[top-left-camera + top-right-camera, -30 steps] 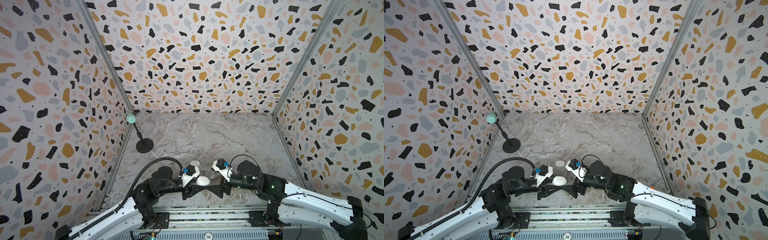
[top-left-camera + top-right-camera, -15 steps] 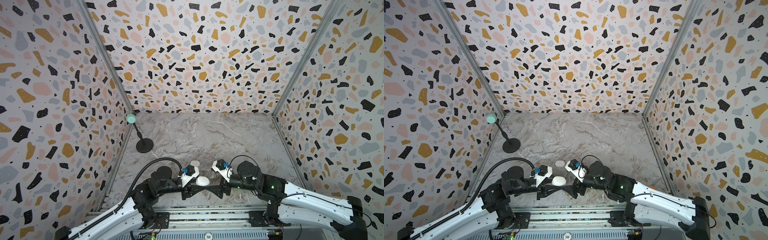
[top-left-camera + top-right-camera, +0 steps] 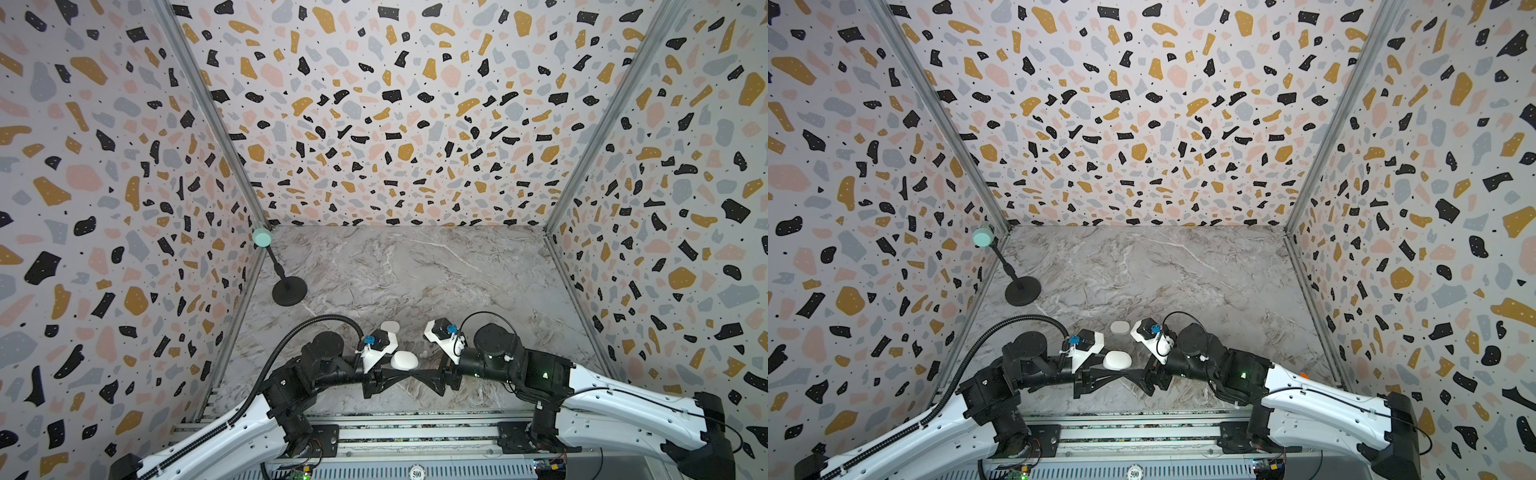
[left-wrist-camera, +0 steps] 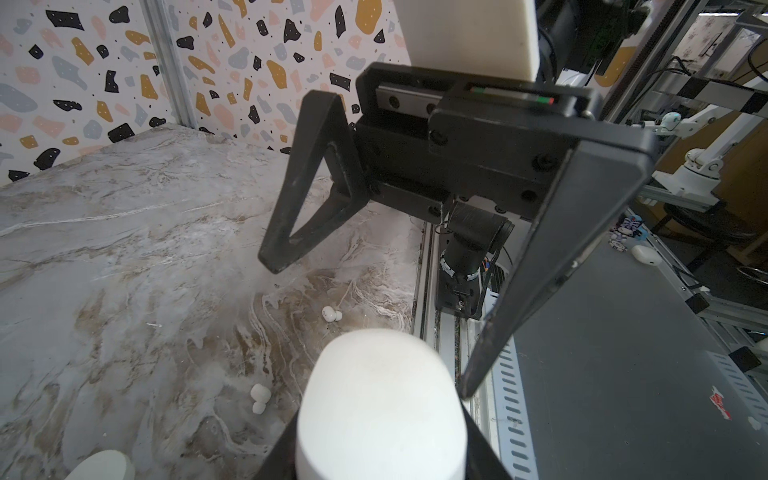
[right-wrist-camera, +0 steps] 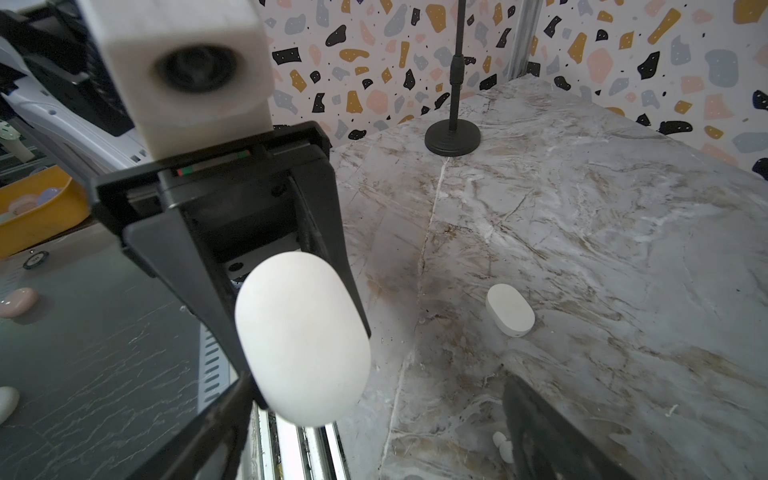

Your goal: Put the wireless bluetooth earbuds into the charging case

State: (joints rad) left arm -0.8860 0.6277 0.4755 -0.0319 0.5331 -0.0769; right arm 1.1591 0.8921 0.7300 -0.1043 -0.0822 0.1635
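Observation:
My left gripper (image 3: 400, 370) is shut on a white oval charging case (image 3: 404, 360), held well above the marble table near its front edge; the case fills the left wrist view (image 4: 380, 415). My right gripper (image 3: 422, 374) faces it tip to tip, open and empty, one finger on either side of the case's end (image 5: 301, 340). On the table below lie tiny white earbuds: two, lying apart; one earbud also shows beside my right finger. A second white case (image 3: 390, 326) lies flat a little farther back.
A black microphone stand (image 3: 289, 291) with a mint-green head stands at the back left of the marble table (image 3: 415, 270). Terrazzo walls close three sides. The metal rail (image 3: 415, 432) runs along the front edge, right below both grippers.

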